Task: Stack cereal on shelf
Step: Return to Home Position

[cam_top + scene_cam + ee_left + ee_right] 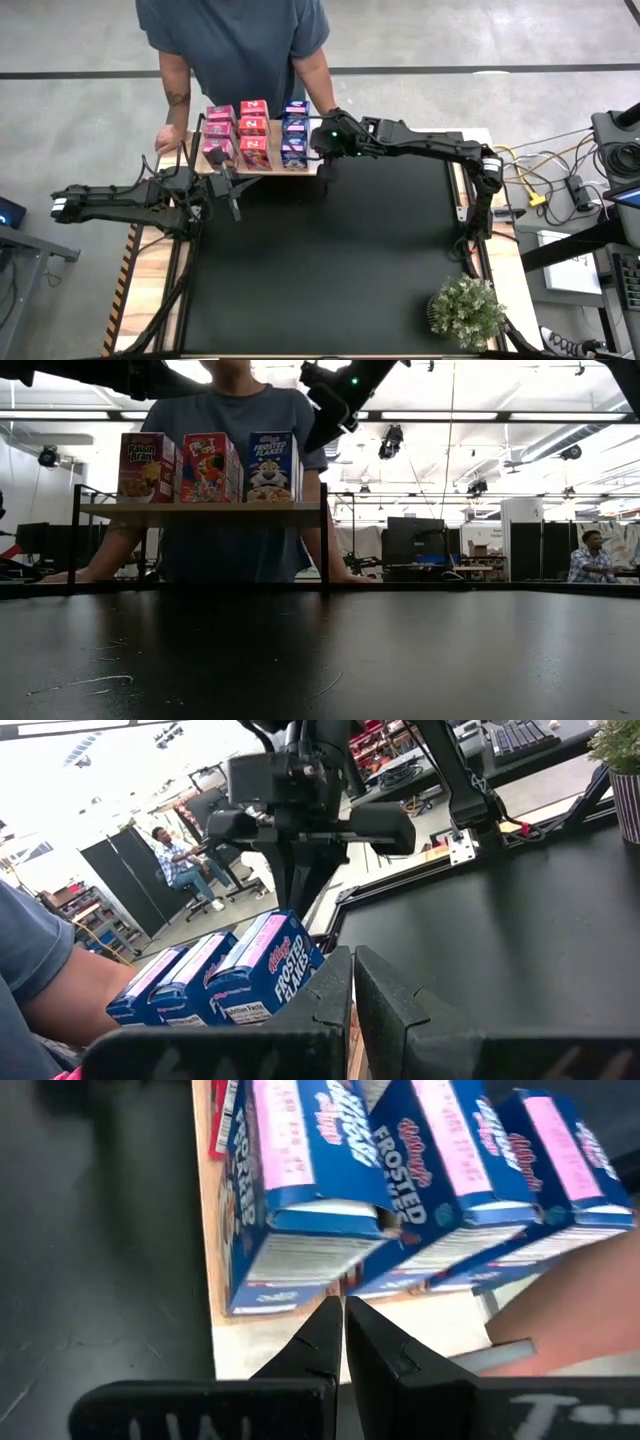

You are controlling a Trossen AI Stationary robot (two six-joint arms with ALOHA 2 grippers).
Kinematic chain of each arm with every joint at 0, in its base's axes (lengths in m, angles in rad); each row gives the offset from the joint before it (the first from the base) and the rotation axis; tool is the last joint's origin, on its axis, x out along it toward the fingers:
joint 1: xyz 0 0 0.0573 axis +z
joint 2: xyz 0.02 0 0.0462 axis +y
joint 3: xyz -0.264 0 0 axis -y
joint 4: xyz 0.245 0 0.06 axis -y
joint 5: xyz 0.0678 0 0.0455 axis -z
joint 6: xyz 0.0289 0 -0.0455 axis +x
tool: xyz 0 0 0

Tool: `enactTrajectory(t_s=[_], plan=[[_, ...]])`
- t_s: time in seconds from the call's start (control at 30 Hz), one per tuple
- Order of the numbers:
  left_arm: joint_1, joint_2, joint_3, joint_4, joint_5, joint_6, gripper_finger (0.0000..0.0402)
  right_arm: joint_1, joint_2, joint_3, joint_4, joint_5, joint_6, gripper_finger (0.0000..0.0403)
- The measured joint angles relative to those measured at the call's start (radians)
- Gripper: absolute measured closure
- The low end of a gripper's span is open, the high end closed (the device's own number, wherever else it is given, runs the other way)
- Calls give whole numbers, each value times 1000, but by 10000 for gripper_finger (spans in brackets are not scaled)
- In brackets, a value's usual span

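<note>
Black table (330, 260) stretches ahead; at its twelve o'clock edge the shelf (200, 513) carries the cereal (253, 135) in colour-sorted columns, so stocking looks finished. Right claw (342, 1305), closed on nothing, hangs at the shelf's four o'clock corner; left claw (352, 960), closed too, at seven o'clock.

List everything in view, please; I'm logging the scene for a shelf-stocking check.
Mat: one, black, under both arms.
Shelf: one, pale wood, at the mat's far edge.
Cereal boxes: nine; three pink, three red, three blue; in colour rows on the shelf.
Plant: one, green, near right corner.
Person: one, blue-grey shirt, standing behind the shelf.
Seated person: one, far back in the room.
Left gripper: shut, empty, before the shelf's left end.
Right gripper: shut, empty, by the blue boxes.
</note>
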Motion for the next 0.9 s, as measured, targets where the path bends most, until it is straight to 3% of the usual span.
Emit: enactTrajectory(t_s=[0.17, 0.37, 0.57, 0.9], plan=[[0, 0, 0, -8, 0, 0, 402, 11, -23, -21, -22, 0, -7, 394], [0, -10, 0, -22, 11, -7, 402, 33, -77, -142, 11, -1, -6, 394], [0, -50, 0, -61, 36, -27, 402, 43, -206, -357, 149, -11, 6, 394], [0, -195, -60, -70, 59, -28, 402, 43, -536, -782, 487, -142, 16, 394]])
